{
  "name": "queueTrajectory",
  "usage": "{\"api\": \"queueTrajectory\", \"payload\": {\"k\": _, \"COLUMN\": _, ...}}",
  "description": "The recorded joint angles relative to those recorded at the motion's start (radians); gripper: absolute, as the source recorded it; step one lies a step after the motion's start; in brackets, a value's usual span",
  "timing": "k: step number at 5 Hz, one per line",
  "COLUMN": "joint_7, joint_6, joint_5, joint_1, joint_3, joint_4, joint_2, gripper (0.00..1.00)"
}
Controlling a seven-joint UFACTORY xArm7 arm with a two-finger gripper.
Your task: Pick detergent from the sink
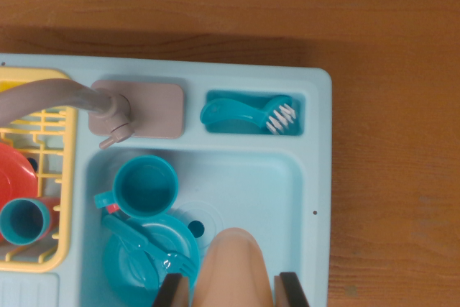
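The detergent bottle (233, 267), a beige rounded body, is held up at the 6 o'clock edge of the wrist view, above the light blue sink (316, 177) basin, with the gripper (233, 291) placed around it: one dark finger lies on each side of the bottle and appears to touch it. At 9 o'clock of the bottle a teal cup (146, 186) rests above a teal plate (122, 264) with a fork (140, 239). At 12 o'clock a brush (248, 115) lies in the upper compartment, the grey faucet (72, 98) at 10 o'clock, the yellow rack (61, 177) beyond.
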Motion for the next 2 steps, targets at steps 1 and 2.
{"api": "queueTrajectory", "payload": {"k": 1, "joint_7": 0.001, "joint_6": 0.008, "joint_5": -0.0006, "joint_1": 0.0001, "joint_3": 0.0, "joint_4": 0.006, "joint_2": -0.002, "gripper": 1.0}}
{"api": "queueTrajectory", "payload": {"k": 2, "joint_7": 0.001, "joint_6": 0.008, "joint_5": -0.0006, "joint_1": 0.0001, "joint_3": 0.0, "joint_4": 0.006, "joint_2": -0.002, "gripper": 1.0}}
